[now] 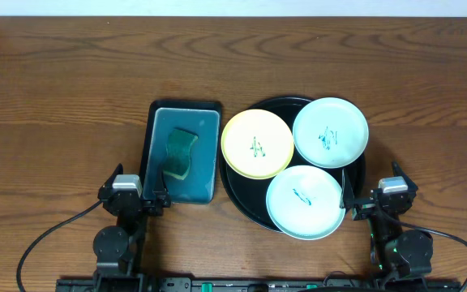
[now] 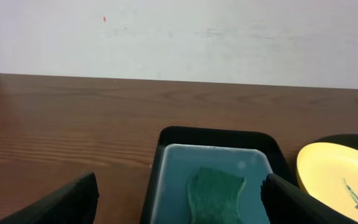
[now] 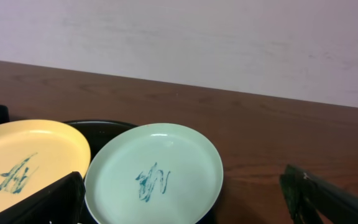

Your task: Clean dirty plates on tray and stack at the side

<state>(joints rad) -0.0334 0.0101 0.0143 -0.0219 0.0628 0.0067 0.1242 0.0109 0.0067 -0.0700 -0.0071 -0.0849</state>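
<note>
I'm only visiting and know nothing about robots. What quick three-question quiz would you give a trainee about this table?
1. How many plates lie on the black tray?
2. True or false: the sponge lies on the yellow plate.
3. Which plates carry scribbles? A) only the yellow one B) only the mint ones C) all three

Key:
1. Three: the yellow plate, the far mint plate and the near mint plate.
2. False; it lies in the teal tray.
3. C

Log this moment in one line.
plates: three scribbled, on black tray | sponge: in teal tray | left tool: open | right tool: open
</note>
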